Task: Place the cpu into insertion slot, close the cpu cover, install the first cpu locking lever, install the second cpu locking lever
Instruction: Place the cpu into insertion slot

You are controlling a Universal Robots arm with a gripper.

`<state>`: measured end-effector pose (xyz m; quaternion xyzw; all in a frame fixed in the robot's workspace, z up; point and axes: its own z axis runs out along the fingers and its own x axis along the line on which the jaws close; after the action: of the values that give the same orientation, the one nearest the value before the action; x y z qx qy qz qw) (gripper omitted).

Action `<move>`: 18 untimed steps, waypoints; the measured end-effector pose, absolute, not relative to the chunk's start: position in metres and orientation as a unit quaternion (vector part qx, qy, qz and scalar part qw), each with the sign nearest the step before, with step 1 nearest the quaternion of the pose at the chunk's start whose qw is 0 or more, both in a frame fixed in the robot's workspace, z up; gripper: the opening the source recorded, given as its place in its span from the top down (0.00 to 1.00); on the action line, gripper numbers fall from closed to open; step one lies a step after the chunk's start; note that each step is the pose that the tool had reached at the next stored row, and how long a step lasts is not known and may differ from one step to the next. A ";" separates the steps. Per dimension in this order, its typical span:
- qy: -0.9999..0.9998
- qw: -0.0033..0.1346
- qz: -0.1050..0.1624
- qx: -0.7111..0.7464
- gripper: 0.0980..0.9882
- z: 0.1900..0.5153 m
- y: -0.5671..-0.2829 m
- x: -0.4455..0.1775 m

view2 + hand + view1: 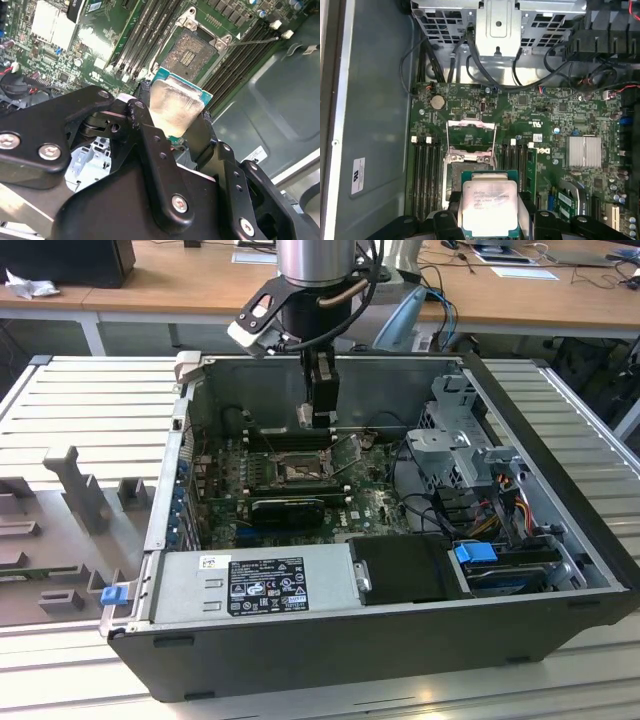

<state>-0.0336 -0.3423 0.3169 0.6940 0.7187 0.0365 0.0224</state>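
Observation:
My gripper (320, 418) hangs inside the open computer case, shut on the cpu (176, 106), a small square chip with a pale metal face and green edge. In both wrist views the black fingers (144, 102) pinch the cpu (490, 206) on two opposite sides. The chip is held in the air above the green motherboard (545, 115), close to the insertion slot (192, 50), whose dark square bed lies open and bare. The cpu cover (471, 131) stands flipped up at the slot's far side. A thin wire lever (255, 40) sticks out beside the slot.
Black memory slots (425, 170) flank the socket on both sides. A silver heatsink (583, 151), a long black card (288, 508), a drive cage (455, 445) with cables, and the power supply (255, 582) surround it. The case walls (330, 370) close in the space.

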 end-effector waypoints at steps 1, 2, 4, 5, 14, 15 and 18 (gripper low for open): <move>0.719 0.022 0.036 0.694 0.52 0.313 -0.342 -0.034; 0.718 0.022 0.036 0.694 0.52 0.311 -0.342 -0.034; 0.718 0.021 0.035 0.694 0.52 0.305 -0.342 -0.033; 0.718 0.021 0.035 0.694 0.52 0.302 -0.342 -0.034; 0.715 0.024 0.037 0.697 0.52 0.284 -0.341 -0.034; 0.708 0.024 0.037 0.705 0.52 0.281 -0.340 -0.034; 0.701 0.025 0.037 0.711 0.52 0.275 -0.340 -0.036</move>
<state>-0.0358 -0.3396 0.2746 0.7114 0.7014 0.0365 0.0246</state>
